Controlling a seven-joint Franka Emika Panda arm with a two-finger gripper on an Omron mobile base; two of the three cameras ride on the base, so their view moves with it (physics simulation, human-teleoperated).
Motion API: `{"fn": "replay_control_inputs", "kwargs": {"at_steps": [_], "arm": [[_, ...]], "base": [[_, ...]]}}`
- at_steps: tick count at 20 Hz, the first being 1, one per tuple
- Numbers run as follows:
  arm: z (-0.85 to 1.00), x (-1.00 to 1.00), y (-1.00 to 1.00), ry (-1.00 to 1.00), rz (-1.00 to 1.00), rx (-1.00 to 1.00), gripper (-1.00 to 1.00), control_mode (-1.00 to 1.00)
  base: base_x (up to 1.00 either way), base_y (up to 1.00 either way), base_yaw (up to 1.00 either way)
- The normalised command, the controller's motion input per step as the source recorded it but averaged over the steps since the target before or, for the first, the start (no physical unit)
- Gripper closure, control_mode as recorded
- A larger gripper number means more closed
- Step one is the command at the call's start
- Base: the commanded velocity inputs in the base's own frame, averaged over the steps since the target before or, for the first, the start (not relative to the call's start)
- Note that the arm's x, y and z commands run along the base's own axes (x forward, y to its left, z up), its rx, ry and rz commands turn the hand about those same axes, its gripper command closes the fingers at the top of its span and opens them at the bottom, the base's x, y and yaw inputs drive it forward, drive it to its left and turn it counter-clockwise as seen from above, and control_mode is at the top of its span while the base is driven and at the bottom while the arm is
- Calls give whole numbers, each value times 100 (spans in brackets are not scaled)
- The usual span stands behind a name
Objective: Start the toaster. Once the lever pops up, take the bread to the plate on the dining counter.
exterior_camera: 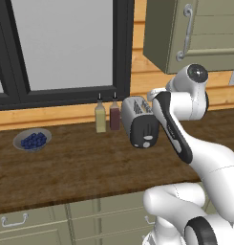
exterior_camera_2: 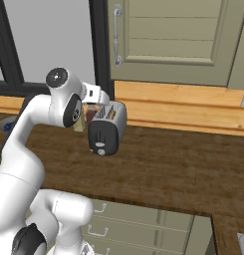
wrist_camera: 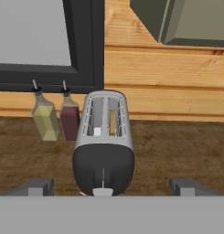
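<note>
The toaster (wrist_camera: 104, 137) stands on the wooden worktop, its shiny silver body running back toward the wall and its black end panel facing me. A pale lever (wrist_camera: 103, 183) sits low in the panel's vertical slot. A brown slice of bread (wrist_camera: 112, 122) stands in the right slot. My gripper (wrist_camera: 111, 187) is open, its fingertips (wrist_camera: 36, 186) spread wide to either side of the black end, touching nothing. In the base views the toaster (exterior_camera: 140, 122) (exterior_camera_2: 107, 128) sits just below and beyond my hand. The plate and the dining counter are out of view.
Two bottles, one yellowish (exterior_camera: 100, 117) and one dark red (exterior_camera: 114, 116), stand left of the toaster against the wall. A grey bowl of blueberries (exterior_camera: 32, 139) sits far left. A wall cabinet (exterior_camera: 195, 33) hangs above, and a dark-framed window (exterior_camera: 61, 48) lies behind.
</note>
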Motion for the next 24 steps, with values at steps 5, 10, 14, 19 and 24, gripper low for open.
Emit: {"fn": "replay_control_inputs", "kwargs": {"at_steps": [5, 10, 14, 19, 24], "arm": [[0, 0, 0, 0, 0, 0, -100, -100], [0, 0, 0, 0, 0, 0, -100, -100], [0, 0, 0, 0, 0, 0, -100, -100], [0, 0, 0, 0, 0, 0, -100, -100], [0, 0, 0, 0, 0, 0, -100, -100]], "base": [[0, 0, 0], [0, 0, 0], [0, 0, 0], [0, 0, 0], [0, 0, 0]]}}
